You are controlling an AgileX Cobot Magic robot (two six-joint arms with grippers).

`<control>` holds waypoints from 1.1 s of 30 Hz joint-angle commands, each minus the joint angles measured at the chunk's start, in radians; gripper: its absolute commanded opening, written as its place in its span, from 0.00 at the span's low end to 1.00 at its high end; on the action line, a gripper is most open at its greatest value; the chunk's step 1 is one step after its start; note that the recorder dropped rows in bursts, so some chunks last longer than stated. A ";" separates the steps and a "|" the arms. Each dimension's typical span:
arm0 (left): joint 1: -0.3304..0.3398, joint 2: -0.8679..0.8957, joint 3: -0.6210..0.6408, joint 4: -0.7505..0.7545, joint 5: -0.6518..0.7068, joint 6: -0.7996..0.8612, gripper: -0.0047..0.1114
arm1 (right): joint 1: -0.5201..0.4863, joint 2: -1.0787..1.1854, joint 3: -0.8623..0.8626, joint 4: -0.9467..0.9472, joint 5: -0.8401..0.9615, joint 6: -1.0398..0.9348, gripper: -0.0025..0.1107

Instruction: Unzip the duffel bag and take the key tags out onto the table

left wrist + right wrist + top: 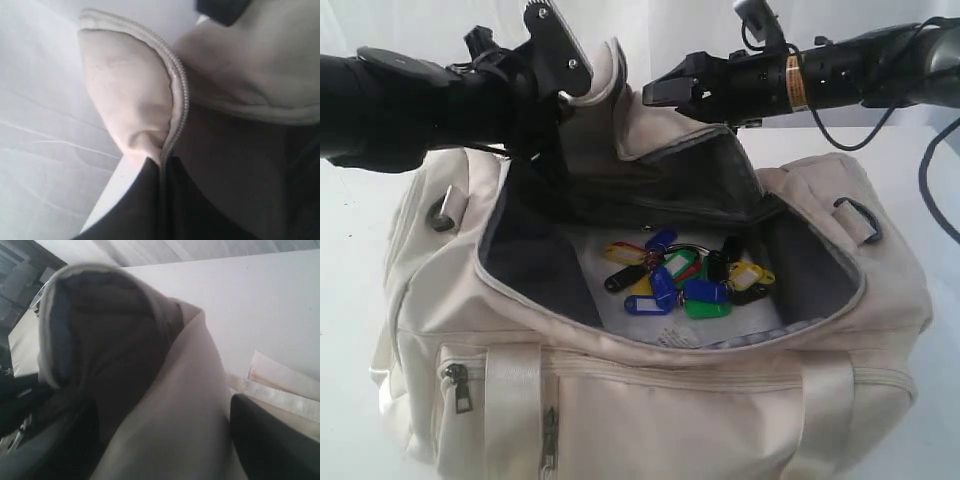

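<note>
Left gripper [580,86] pinched shut on the zipper-edged top flap [670,125] of the large cream-beige fabric duffel bag [650,400], holding it raised.
At its three o'clock the right gripper [660,92] stands spread, with flap fabric seemingly between its jaws. Toward six o'clock, the bunch of small coloured plastic key tags [685,280] lies inside the open bag, which sits on the plain white table [345,300].
</note>
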 commanded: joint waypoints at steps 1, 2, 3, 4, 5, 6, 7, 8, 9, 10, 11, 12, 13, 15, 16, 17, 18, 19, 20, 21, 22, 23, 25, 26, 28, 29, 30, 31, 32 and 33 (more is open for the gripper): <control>0.008 0.000 -0.046 -0.018 -0.082 0.033 0.04 | -0.063 -0.040 -0.003 -0.013 -0.134 -0.041 0.62; 0.017 0.000 -0.054 -0.022 -0.063 0.022 0.04 | -0.078 -0.043 -0.003 -0.013 -0.159 -0.041 0.62; 0.025 0.005 -0.060 -0.022 -0.048 -0.002 0.04 | -0.090 -0.051 -0.003 -0.013 -0.177 -0.041 0.62; 0.037 0.007 -0.062 -0.022 -0.035 -0.035 0.04 | -0.107 -0.059 -0.003 -0.013 -0.198 -0.041 0.62; 0.050 0.011 -0.062 -0.022 -0.026 -0.062 0.04 | -0.117 -0.067 -0.003 -0.013 -0.213 -0.041 0.62; 0.062 0.019 -0.062 -0.022 -0.023 -0.088 0.04 | -0.129 -0.075 -0.003 -0.013 -0.231 -0.041 0.62; 0.075 0.026 -0.062 -0.022 -0.023 -0.107 0.04 | -0.137 -0.084 -0.003 -0.013 -0.231 -0.041 0.62; 0.088 0.034 -0.062 -0.029 -0.021 -0.122 0.04 | -0.142 -0.091 -0.003 -0.013 -0.231 -0.046 0.62; 0.099 0.041 -0.062 -0.034 -0.017 -0.130 0.04 | -0.146 -0.102 -0.003 -0.013 -0.231 -0.047 0.62; 0.107 0.044 -0.062 -0.044 -0.006 -0.130 0.04 | -0.146 -0.112 -0.001 -0.013 -0.231 -0.044 0.62; 0.117 0.048 -0.062 -0.052 0.011 -0.130 0.04 | -0.146 -0.121 -0.001 -0.013 -0.231 -0.044 0.60; 0.122 0.050 -0.062 -0.056 0.023 -0.130 0.04 | -0.146 -0.131 -0.001 -0.013 -0.231 -0.044 0.58; 0.129 0.052 -0.062 -0.056 0.036 -0.130 0.04 | -0.146 -0.141 -0.001 -0.013 -0.231 -0.044 0.54; 0.138 0.052 -0.062 -0.056 0.064 -0.130 0.04 | -0.146 -0.155 -0.001 -0.013 -0.231 -0.031 0.47; 0.140 0.052 -0.062 -0.056 0.065 -0.130 0.04 | -0.146 -0.157 -0.001 -0.013 -0.231 -0.008 0.41; 0.140 0.052 -0.062 -0.056 0.053 -0.130 0.04 | -0.146 -0.163 -0.001 -0.013 -0.231 0.000 0.35; 0.140 0.052 -0.062 -0.056 0.048 -0.130 0.04 | -0.146 -0.168 0.007 -0.013 -0.231 0.000 0.28; 0.140 0.052 -0.062 -0.056 0.048 -0.130 0.04 | -0.146 -0.173 0.017 -0.013 -0.231 0.000 0.21; 0.140 0.052 -0.062 -0.056 0.048 -0.130 0.04 | -0.141 -0.181 0.032 -0.013 -0.231 0.000 0.14; 0.140 0.052 -0.062 -0.056 0.048 -0.130 0.04 | -0.136 -0.188 0.044 -0.013 -0.231 0.000 0.08; 0.140 0.052 -0.062 -0.056 0.048 -0.130 0.04 | -0.131 -0.191 0.062 -0.013 -0.231 0.000 0.04; 0.140 0.052 -0.062 -0.056 0.048 -0.130 0.04 | -0.123 -0.196 0.080 -0.013 -0.231 0.000 0.02; 0.140 0.052 -0.062 -0.056 0.048 -0.130 0.04 | -0.104 -0.206 0.123 -0.013 -0.231 0.000 0.02; 0.140 0.052 -0.062 -0.056 0.053 -0.130 0.07 | -0.094 -0.210 0.146 -0.013 -0.231 0.000 0.02; 0.140 0.052 -0.062 -0.056 0.058 -0.130 0.14 | -0.077 -0.213 0.190 -0.013 -0.231 0.000 0.02; 0.140 0.052 -0.062 -0.056 0.056 -0.130 0.20 | -0.069 -0.215 0.212 -0.013 -0.231 0.000 0.02; 0.140 0.052 -0.062 -0.056 0.056 -0.132 0.23 | -0.065 -0.215 0.231 -0.013 -0.231 0.000 0.02; 0.140 0.052 -0.062 -0.056 0.050 -0.139 0.25 | -0.058 -0.215 0.254 -0.013 -0.231 0.000 0.02; 0.140 0.052 -0.062 -0.056 0.046 -0.153 0.27 | -0.056 -0.213 0.278 -0.013 -0.231 -0.007 0.02; 0.140 0.052 -0.062 -0.056 0.046 -0.157 0.27 | -0.053 -0.213 0.299 -0.013 -0.231 -0.010 0.02</control>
